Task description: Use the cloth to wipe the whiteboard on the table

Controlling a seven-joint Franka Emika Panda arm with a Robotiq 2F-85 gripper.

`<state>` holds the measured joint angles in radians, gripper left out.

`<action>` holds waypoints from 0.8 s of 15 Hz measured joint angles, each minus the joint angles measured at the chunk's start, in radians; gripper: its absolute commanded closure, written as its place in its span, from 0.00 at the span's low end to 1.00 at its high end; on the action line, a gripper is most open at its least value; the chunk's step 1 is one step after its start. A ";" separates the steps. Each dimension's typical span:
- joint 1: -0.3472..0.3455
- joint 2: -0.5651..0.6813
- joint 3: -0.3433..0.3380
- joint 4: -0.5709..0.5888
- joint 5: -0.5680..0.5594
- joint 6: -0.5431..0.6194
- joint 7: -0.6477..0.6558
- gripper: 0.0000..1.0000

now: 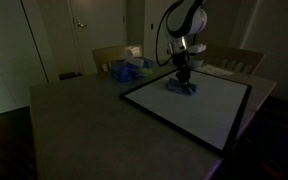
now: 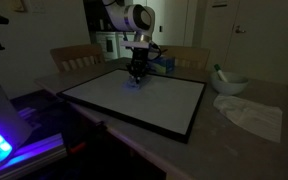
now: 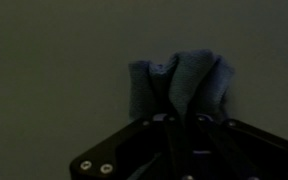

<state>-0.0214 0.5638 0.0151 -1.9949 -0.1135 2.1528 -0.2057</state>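
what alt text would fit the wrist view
A bunched blue cloth is pinched in the dark claw at the bottom edge, against the plain whiteboard that fills the dim frame.

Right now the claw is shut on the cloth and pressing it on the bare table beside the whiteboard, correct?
No. The claw is shut on the cloth, but it presses it on the whiteboard itself, not on the bare table beside it. Both exterior views show this.

End effector [image 2: 137,73] down on cloth [image 2: 136,82], cloth on whiteboard [image 2: 114,102], whiteboard flat on table [image 2: 236,150]
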 measured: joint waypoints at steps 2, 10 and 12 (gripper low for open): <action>0.001 0.000 0.000 0.002 0.000 0.014 0.000 0.98; 0.015 0.047 0.012 0.091 0.000 0.061 0.001 0.98; 0.017 0.062 0.014 0.117 0.001 0.061 0.007 0.98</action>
<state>-0.0042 0.6256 0.0292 -1.8779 -0.1126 2.2142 -0.1989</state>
